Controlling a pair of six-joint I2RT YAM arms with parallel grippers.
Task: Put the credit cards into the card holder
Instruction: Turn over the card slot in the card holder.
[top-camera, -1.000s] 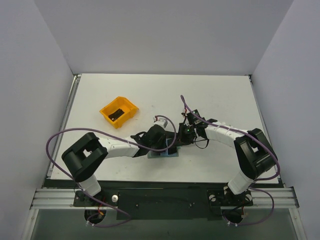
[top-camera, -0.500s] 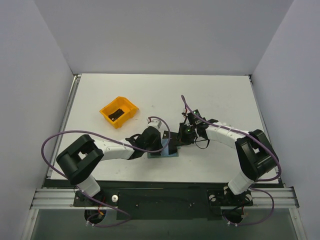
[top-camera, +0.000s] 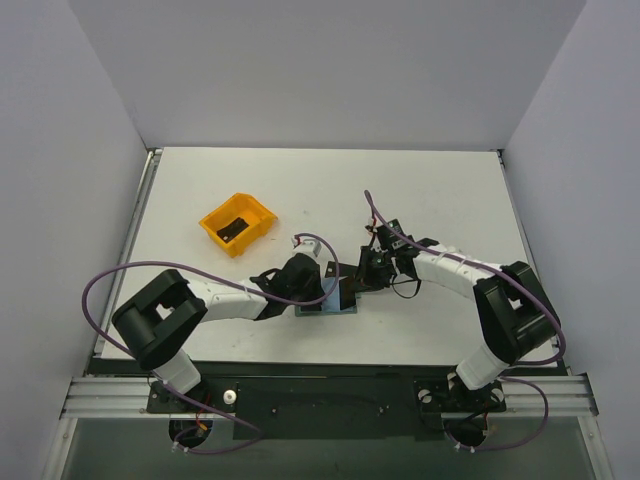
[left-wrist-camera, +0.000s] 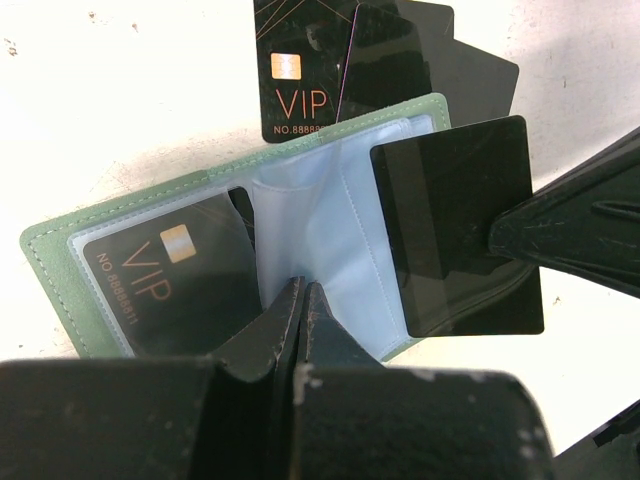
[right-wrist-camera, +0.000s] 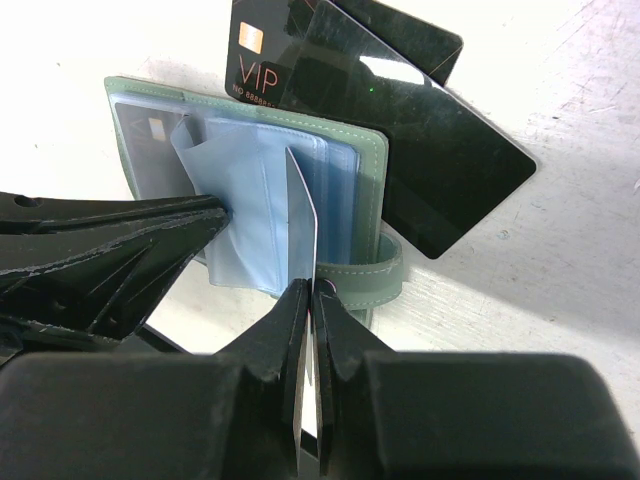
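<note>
The card holder (left-wrist-camera: 60, 258) lies open on the table, a sage-green wallet with a VIP card in its left pocket. My left gripper (left-wrist-camera: 303, 290) is shut on a light-blue inner sleeve (left-wrist-camera: 300, 225) at the fold and holds it up. One of the credit cards, black (left-wrist-camera: 455, 225), is pinched at its near edge by my shut right gripper (right-wrist-camera: 310, 290), over the wallet's right half. In the right wrist view that card (right-wrist-camera: 300, 215) stands edge-on beside the sleeve. More loose credit cards (right-wrist-camera: 440, 170) lie fanned just beyond the wallet (top-camera: 328, 306).
An orange bin (top-camera: 238, 222) with a dark item inside stands at the back left. The two arms meet over the wallet near the table's front edge (top-camera: 330, 355). The wallet's snap strap (right-wrist-camera: 375, 280) loops out towards my right gripper.
The left arm has shifted slightly left and the light-blue lining shows more. The right gripper with its card has barely moved.
</note>
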